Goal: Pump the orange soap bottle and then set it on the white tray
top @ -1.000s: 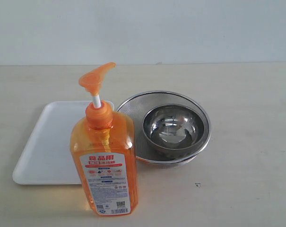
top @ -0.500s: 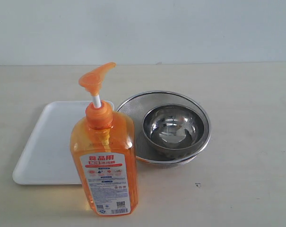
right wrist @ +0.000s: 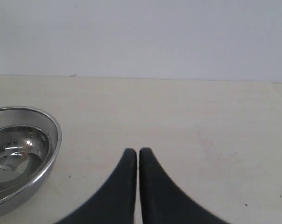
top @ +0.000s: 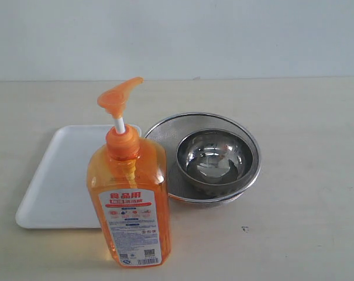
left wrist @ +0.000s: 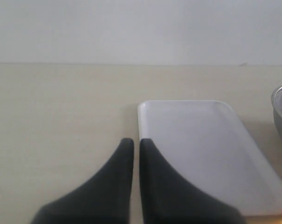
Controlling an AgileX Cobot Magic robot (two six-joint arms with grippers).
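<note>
The orange soap bottle (top: 130, 193) stands upright near the front of the table, its orange pump head (top: 118, 96) raised on a white stem. Behind it to the left lies the white tray (top: 54, 181), bare, also in the left wrist view (left wrist: 201, 149). Neither gripper shows in the exterior view. My left gripper (left wrist: 136, 142) is shut with nothing in it, hovering by the tray's near corner. My right gripper (right wrist: 138, 152) is shut on nothing, over bare table to the right of the strainer. The bottle is out of both wrist views.
A round steel mesh strainer (top: 165, 132) holding a shiny steel bowl (top: 215, 158) sits right of the bottle, close behind it; its rim shows in the right wrist view (right wrist: 54, 135) and at the edge of the left wrist view (left wrist: 281, 112). A pale wall backs the table.
</note>
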